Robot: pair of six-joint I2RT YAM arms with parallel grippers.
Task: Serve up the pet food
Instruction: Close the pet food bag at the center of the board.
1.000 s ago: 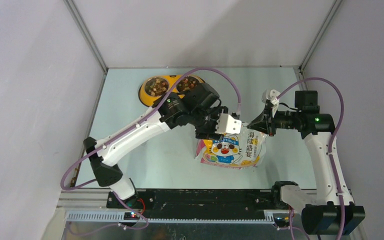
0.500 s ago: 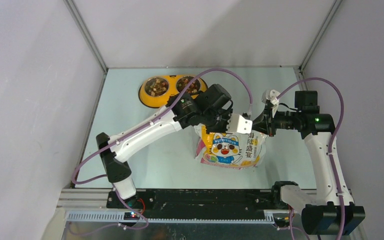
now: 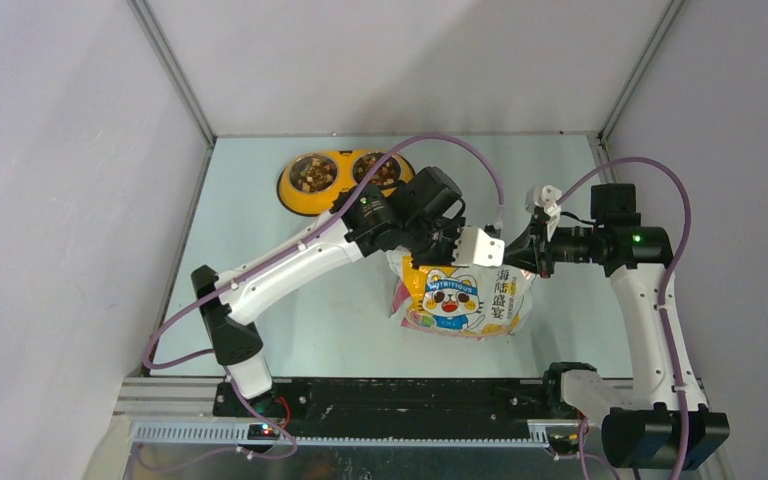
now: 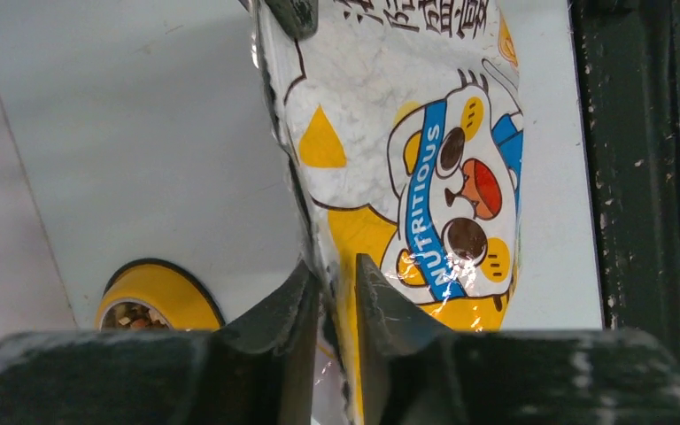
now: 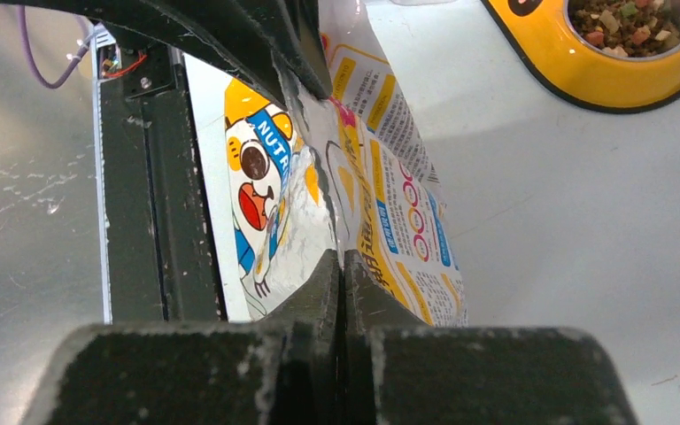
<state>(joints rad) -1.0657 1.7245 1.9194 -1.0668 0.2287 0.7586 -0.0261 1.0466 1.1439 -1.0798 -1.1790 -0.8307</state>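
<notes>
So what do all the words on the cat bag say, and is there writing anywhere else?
"NUTRITIOUS": on the blue band across the cartoon cat on the food bag.
"海陆盛宴": big dark characters on the bag's front, beside the cat.
Small print on the bag's side panel: too small to read.
No other writing can be read anywhere else.
</notes>
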